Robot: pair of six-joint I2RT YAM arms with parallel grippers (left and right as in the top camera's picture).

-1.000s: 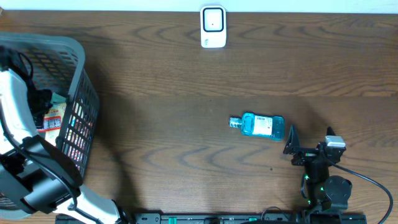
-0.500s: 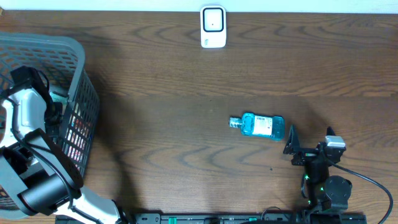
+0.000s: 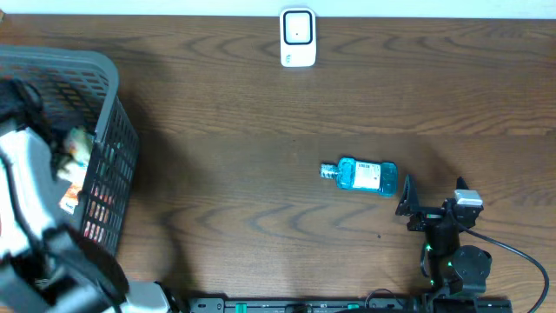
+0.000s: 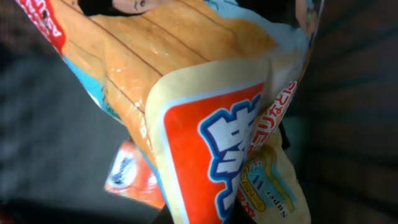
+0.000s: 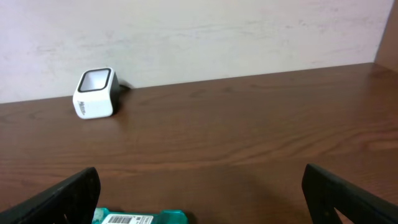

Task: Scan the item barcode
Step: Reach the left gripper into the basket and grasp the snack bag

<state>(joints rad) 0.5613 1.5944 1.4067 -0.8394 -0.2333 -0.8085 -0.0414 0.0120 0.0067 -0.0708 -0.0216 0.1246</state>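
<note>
L end effector [image 3: 62, 161] closed onto snack pkt [image 4: 205, 124], long axis diagonal, wrist cam.

A dark brown table [image 3: 217, 113] with a wavy wood grain fills the overhead view, and three things rest directly on it, well apart from one another. A grey plastic basket [image 3: 113, 104] with slotted walls stands at the left end, and a small white scanner [image 3: 297, 37] sits upright at the middle of the far edge. A blue bottle [image 3: 367, 176] lies on its side right of centre, cap pointing left.
</note>
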